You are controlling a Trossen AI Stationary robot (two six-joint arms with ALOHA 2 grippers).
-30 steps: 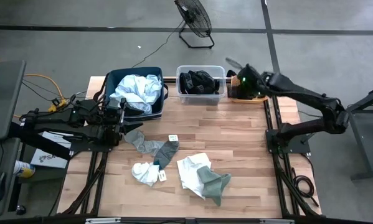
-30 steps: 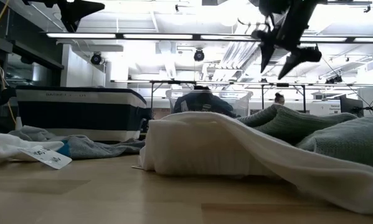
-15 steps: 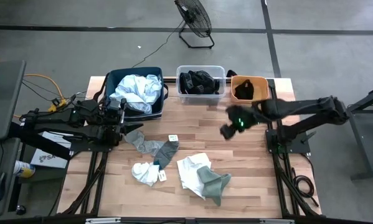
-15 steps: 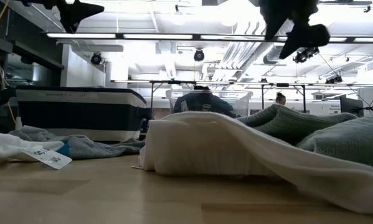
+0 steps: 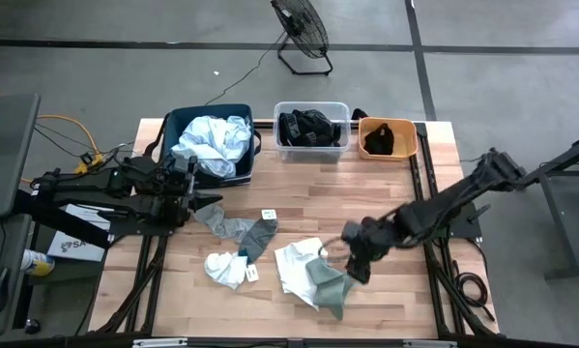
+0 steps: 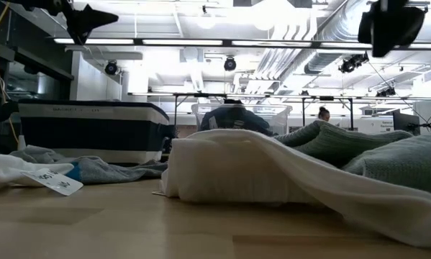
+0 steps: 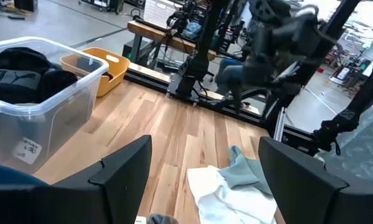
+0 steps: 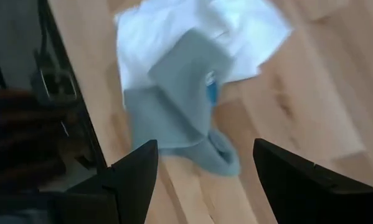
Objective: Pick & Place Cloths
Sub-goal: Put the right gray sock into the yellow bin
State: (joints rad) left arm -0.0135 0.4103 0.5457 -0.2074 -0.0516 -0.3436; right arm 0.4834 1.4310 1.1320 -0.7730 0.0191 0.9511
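Right end effector (image 5: 359,253) spread above grey-green sock (image 5: 330,282) on white cloth (image 5: 295,263), near desk (image 5: 386,193) front edge. Left end effector (image 5: 194,184) spread, empty, beside navy bin (image 5: 173,121).

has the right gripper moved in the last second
Yes. The right gripper was up by the orange tub at the table's back edge; it has swung toward the front and now hangs open over the grey-green sock on the white cloth.

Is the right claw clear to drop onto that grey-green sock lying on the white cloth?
Probably yes. The right claw, fingers open, hovers just beside the grey-green sock, which lies on top of the white cloth with nothing over it.
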